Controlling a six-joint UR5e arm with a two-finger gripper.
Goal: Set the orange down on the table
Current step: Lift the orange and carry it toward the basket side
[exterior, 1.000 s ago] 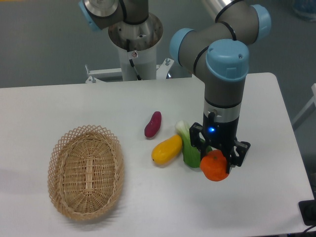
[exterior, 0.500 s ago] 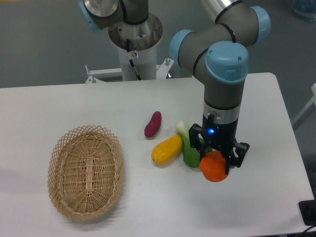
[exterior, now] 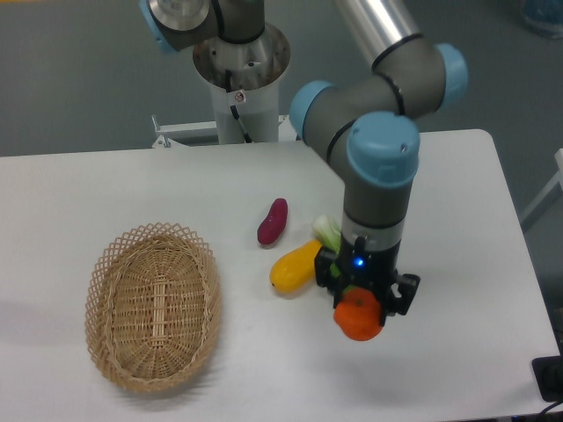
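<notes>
No lettering, labels, brand marks or numbers can be read anywhere in this view: nothing on the arm, nothing on its base at the top of the frame. The one sign-like mark is a small blue light (exterior: pixel 358 261) glowing low on the wrist, right of centre.

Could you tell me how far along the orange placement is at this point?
Done: the gripper has the orange clamped. In hand: it hangs over the table, beside the yellow fruit; it is clear of the surface. Left: set it down, open, withdraw.
</notes>
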